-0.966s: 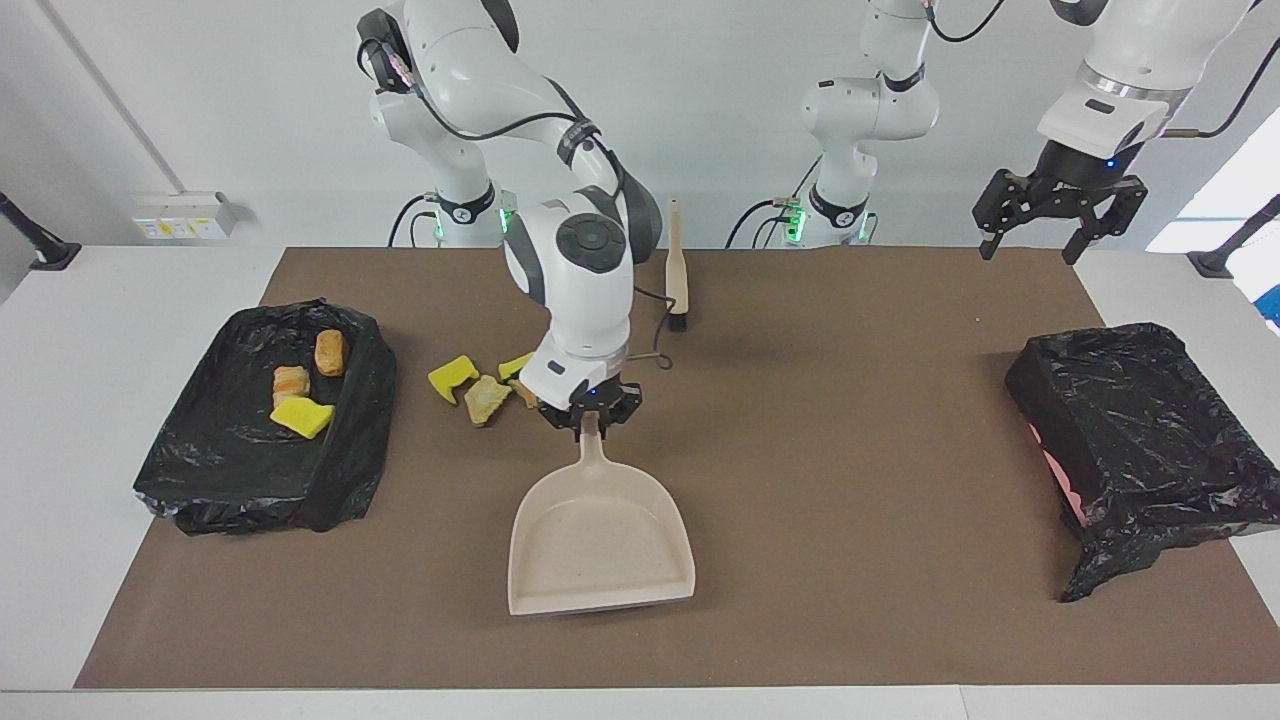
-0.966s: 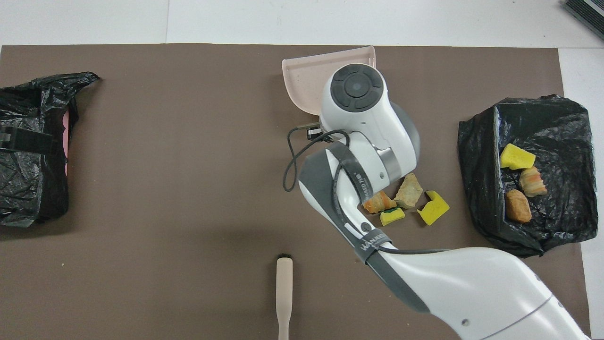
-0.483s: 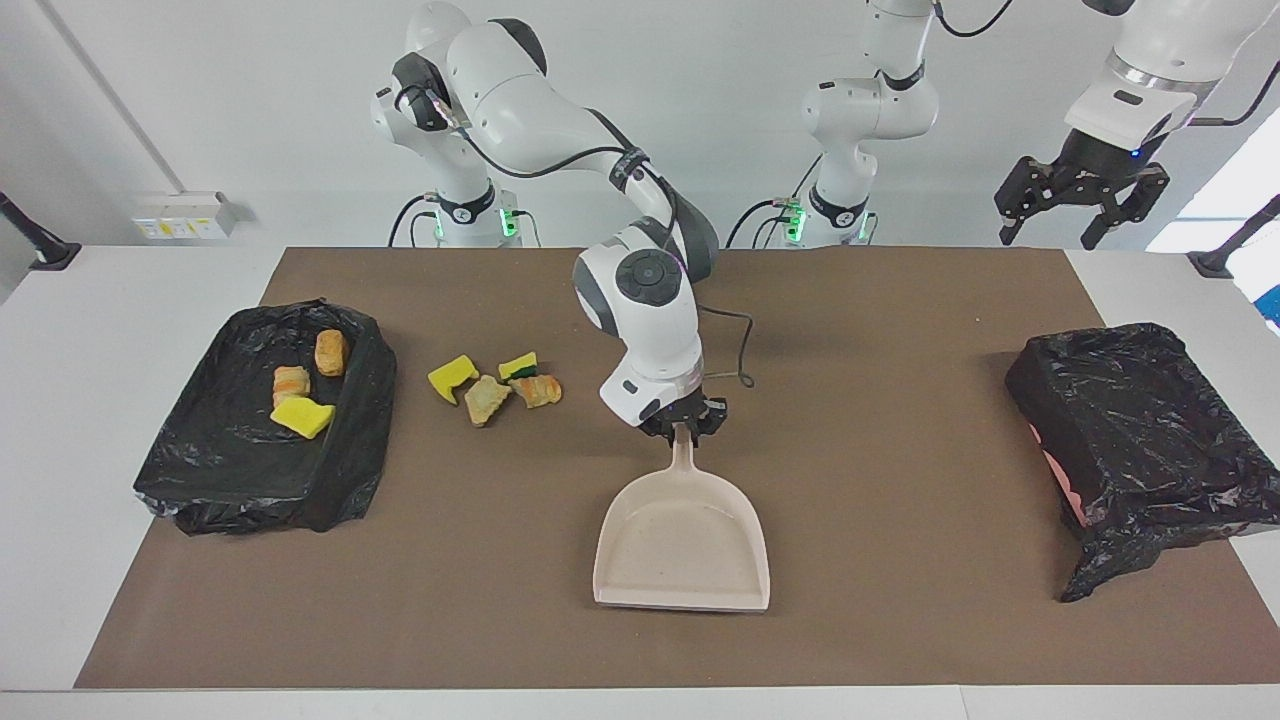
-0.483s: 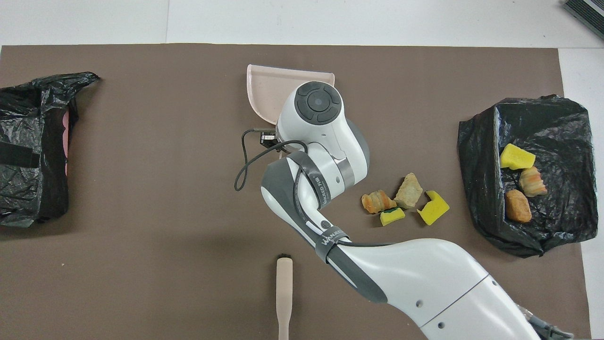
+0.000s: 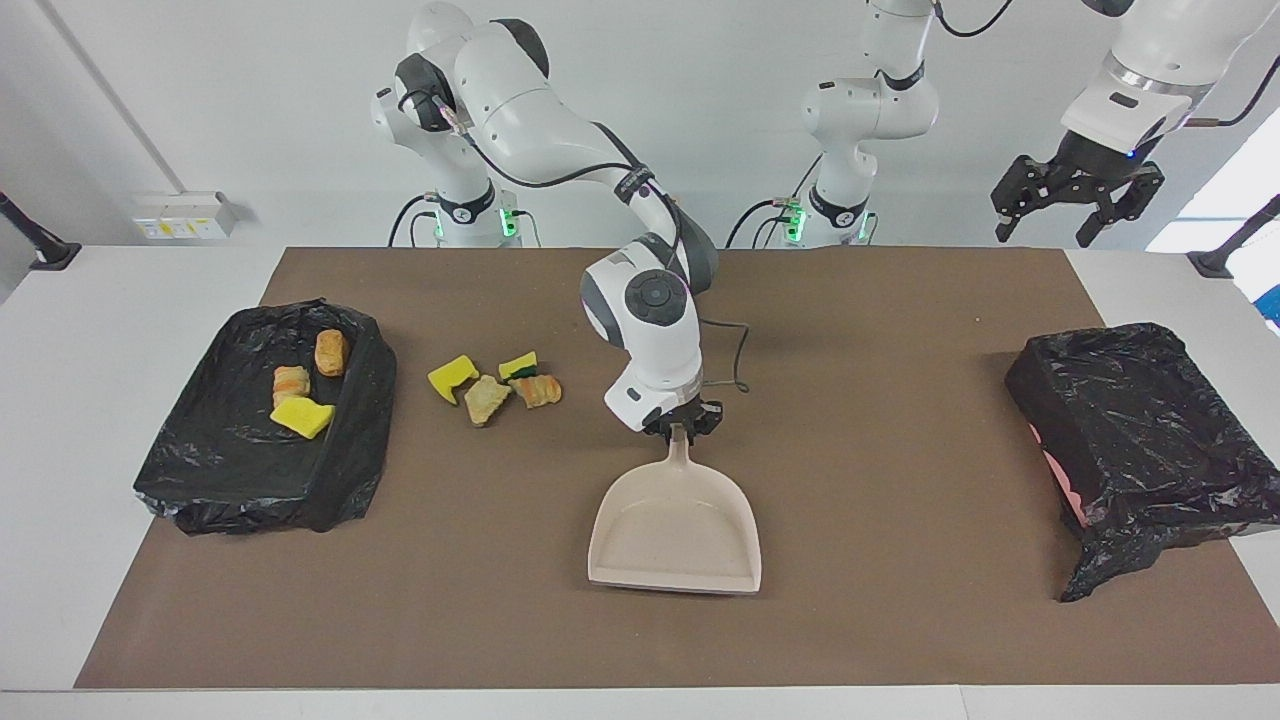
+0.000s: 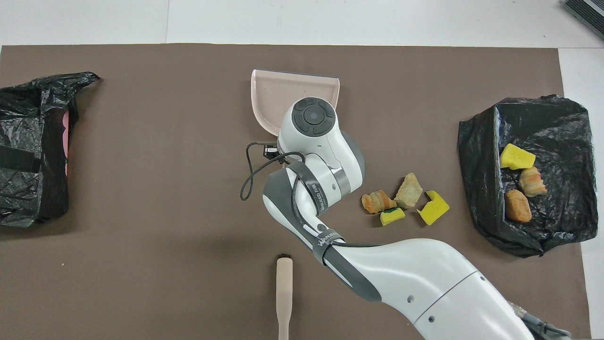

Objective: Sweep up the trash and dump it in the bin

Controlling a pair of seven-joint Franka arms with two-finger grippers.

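Gripping the dustpan (image 5: pixel 673 522) handle, right pincer (image 5: pixel 681 422) mid-mat.

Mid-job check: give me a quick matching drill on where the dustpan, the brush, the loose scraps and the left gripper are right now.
Things:
1. dustpan
2. brush
3. four loose scraps
4. left gripper

Places:
A. on the mat beside the bin holding three scraps
B. raised, waiting at the left arm's end
C. held by its handle in the right gripper
D. lying on the mat nearest the robots

Pairs: 1-C, 2-D, 3-A, 4-B
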